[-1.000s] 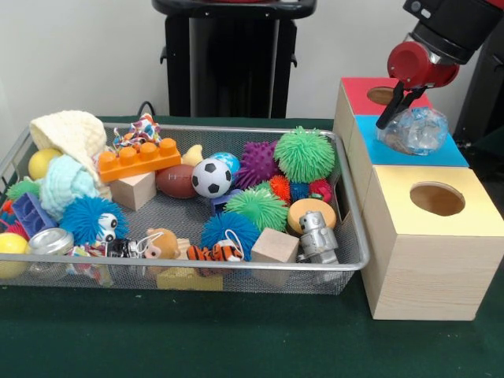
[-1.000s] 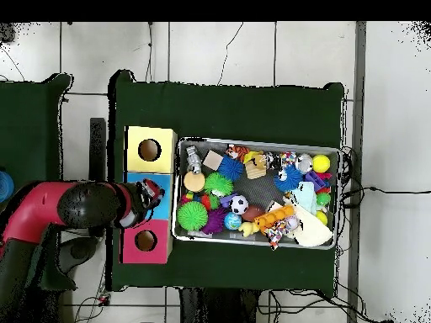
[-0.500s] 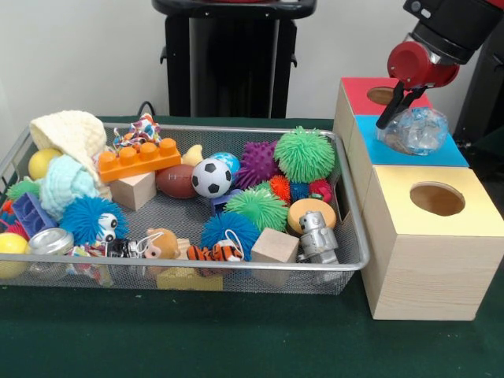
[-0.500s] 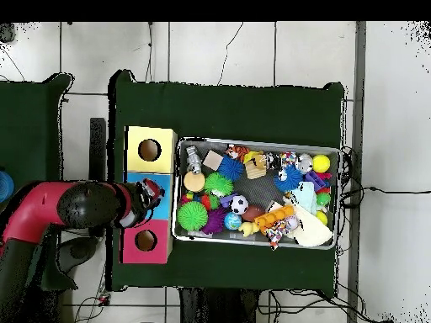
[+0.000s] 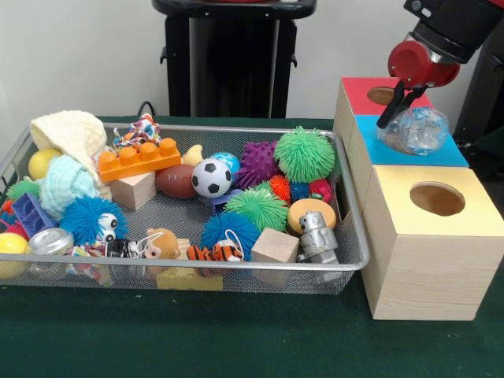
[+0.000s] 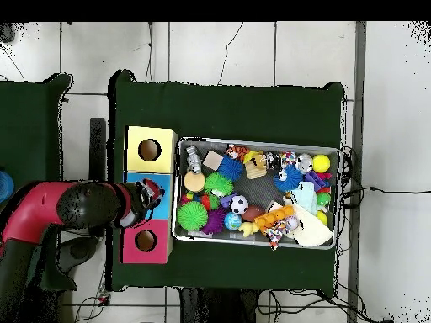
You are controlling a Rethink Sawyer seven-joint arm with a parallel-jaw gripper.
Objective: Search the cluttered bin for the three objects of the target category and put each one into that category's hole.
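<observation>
The gripper [image 5: 400, 102] pinches the top of a clear crinkly ball [image 5: 415, 131], which sits over the blue box [image 5: 370, 146] at the bin's [image 5: 352, 206] right, likely covering that box's hole before release. Against the earlier frames, nothing has visibly shifted; the jaws stay narrowly closed on it.

The bin [image 5: 350, 206] is fine silver wire mesh with a shiny metal rim. The surface [image 5: 236, 339] wears matt dark green cloth. The boxes [image 5: 425, 276] show pale wood-grain sides with smooth matt coloured tops. The clear ball [image 5: 416, 130] looks glossy and crinkled, like plastic. The orange brick [image 5: 138, 159] is smooth plastic, the koosh balls [image 5: 304, 153] rubbery and spiky, the cream cloth [image 5: 69, 134] knitted, the small robot [image 5: 316, 235] metallic grey.
</observation>
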